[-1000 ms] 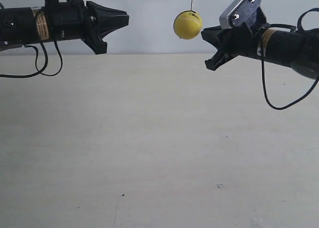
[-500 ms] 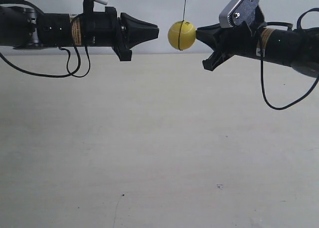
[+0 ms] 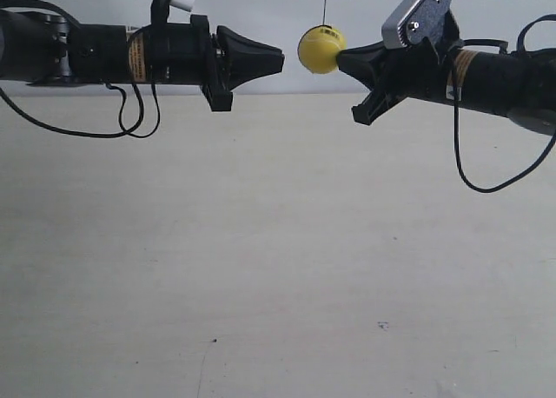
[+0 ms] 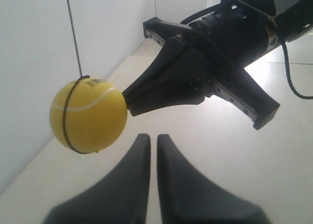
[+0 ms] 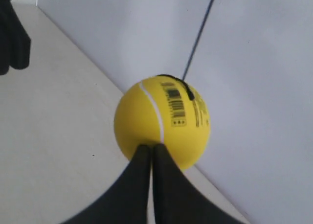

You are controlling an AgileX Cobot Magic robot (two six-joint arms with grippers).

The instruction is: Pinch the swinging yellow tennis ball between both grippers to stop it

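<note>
Barcode (image 5: 173,104) on yellow tennis ball (image 5: 142,128) shows only from right wrist; closed right gripper (image 5: 150,146) touches it. Closed left gripper (image 4: 152,137) has advanced slightly.

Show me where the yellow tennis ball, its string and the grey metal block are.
yellow tennis ball (image 3: 321,49), exterior view, middle of its surface.
string (image 3: 326,3), exterior view, stretch above the ball.
grey metal block (image 3: 420,16), exterior view, its flat face.
</note>
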